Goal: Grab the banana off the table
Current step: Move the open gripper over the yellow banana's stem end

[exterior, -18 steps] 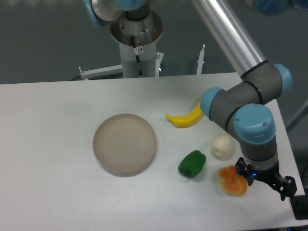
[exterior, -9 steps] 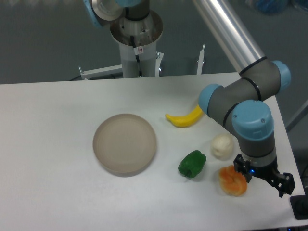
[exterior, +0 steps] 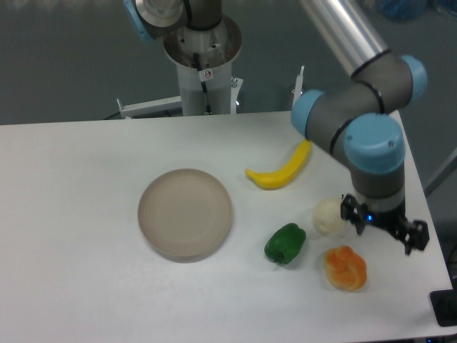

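The yellow banana lies on the white table, right of the middle and clear of everything else. My gripper hangs at the right side of the table, right of a white lumpy fruit and of an orange fruit. Its black fingers are spread apart with nothing between them. The gripper is well to the right of and nearer than the banana, and does not touch it. The arm's elbow sits just beyond the banana's upper tip.
A round beige plate sits left of the banana. A green pepper lies in front of the banana. The robot base stands behind the table. The table's right edge is close to the gripper.
The gripper has moved up and back from beside the orange fruit, which now shows whole. The elbow shifted back, so more of the banana shows. No object moved.
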Robot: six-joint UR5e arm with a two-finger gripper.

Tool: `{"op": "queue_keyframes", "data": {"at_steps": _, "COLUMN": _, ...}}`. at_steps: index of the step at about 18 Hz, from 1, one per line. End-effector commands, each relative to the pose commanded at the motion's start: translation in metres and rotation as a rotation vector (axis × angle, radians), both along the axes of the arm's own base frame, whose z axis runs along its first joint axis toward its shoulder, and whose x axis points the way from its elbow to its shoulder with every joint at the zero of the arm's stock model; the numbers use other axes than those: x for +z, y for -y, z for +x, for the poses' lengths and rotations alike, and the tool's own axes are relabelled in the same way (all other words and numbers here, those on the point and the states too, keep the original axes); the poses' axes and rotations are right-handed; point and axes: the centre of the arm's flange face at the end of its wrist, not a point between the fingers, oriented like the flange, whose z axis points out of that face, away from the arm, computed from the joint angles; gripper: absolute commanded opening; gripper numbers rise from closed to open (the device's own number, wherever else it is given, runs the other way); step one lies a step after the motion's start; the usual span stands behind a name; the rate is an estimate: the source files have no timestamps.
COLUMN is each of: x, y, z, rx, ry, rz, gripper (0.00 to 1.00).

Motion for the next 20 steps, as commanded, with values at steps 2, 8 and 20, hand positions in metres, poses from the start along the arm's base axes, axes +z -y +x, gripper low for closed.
{"op": "queue_keyframes", "data": {"at_steps": 2, "x": 0.003, "y": 0.019, "z": 0.010, "rx": 0.012, "ry": 0.048, "rz": -0.024, "gripper": 1.00}}
{"op": "queue_keyframes", "data": {"at_steps": 8, "x": -0.022, "y": 0.083, "z": 0.033, "rx": -0.025, "ry": 0.146, "rz": -0.085, "gripper": 1.00}}
{"op": "queue_keyframes", "data": {"at_steps": 20, "x": -0.105, "y": 0.149, "z": 0.092, "rx": -0.005, "ry": 0.245, "rz": -0.067, "gripper": 1.00}}
